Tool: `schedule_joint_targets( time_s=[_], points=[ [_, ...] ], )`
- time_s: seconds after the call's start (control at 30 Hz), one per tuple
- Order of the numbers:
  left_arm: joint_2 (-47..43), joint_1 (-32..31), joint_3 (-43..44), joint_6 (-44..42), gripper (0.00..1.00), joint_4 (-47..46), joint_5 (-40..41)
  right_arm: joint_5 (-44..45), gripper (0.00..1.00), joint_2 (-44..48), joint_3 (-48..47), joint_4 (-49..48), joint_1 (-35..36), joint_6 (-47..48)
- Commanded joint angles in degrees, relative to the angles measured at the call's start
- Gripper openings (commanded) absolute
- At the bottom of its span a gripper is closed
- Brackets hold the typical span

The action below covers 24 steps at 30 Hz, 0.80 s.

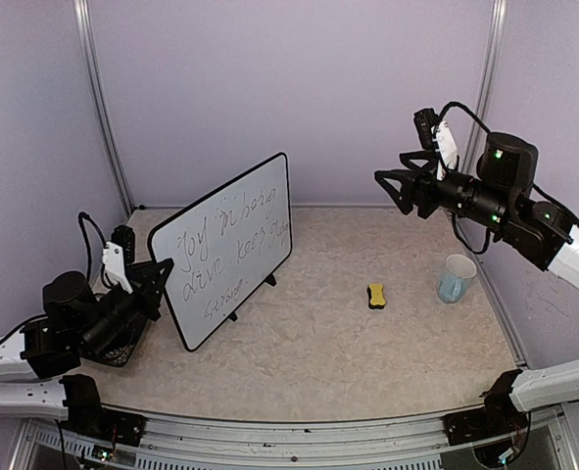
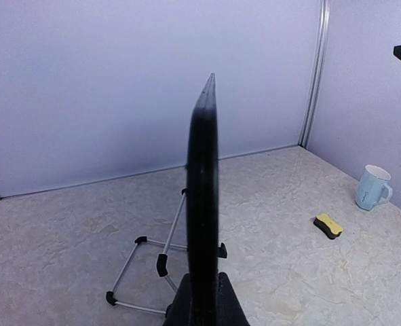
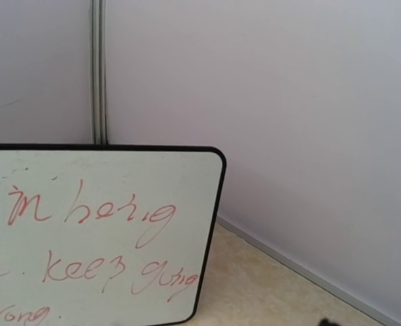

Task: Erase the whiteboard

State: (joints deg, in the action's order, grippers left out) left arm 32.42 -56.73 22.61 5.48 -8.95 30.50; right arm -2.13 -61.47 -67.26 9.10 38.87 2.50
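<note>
**Whiteboard [image 1: 235,250] pinched at its edge, writing not wiped**

The whiteboard is stood upright on a wire stand [image 2: 146,265] at about nine o'clock on the table [image 1: 318,352]. Its face is angled toward roughly four o'clock and is covered by lines of handwriting; "keep" can be read in the right wrist view. Its edge at about eight o'clock is pinched between the fingers of the left claw [image 1: 157,282]. In the left wrist view the black frame is seen edge-on, rising straight from between those fingers. The right claw [image 1: 392,188] is held high above the table at about two o'clock, its fingers spread with nothing between them, and is pointed toward the board. A yellow sponge [image 1: 377,296] is laid flat near the table's middle, toward three o'clock. A pale blue mug [image 1: 456,278] is stood further out toward three o'clock, apart from the sponge.
</note>
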Motion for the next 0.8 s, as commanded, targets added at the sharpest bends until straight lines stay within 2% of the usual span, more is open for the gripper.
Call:
schedule_joint_targets(
  time_s=[0.0,0.3,0.43,0.6,0.77],
  points=[
    [1.0,0.2,3.3,-7.2,0.0,-2.8,5.0,-0.4,0.73,0.7,0.5,-1.0,-0.4,-0.4],
    [1.4,0.0,-0.9,-5.4,0.0,-4.8,4.9,-0.4,0.73,0.9,0.8,-1.0,-0.4,-0.3],
    [0.7,0.0,2.2,-7.0,0.0,-4.3,3.3,-0.6,0.74,0.6,0.6,-1.1,-0.4,-0.3],
    [4.6,0.0,8.0,-9.5,0.0,-0.4,3.4,-0.7,0.73,0.4,0.6,-1.1,-0.4,-0.4],
    [6.6,0.0,6.9,-9.1,0.0,0.4,4.9,-0.5,0.74,0.9,0.9,-1.0,-0.4,-0.2]
  ],
)
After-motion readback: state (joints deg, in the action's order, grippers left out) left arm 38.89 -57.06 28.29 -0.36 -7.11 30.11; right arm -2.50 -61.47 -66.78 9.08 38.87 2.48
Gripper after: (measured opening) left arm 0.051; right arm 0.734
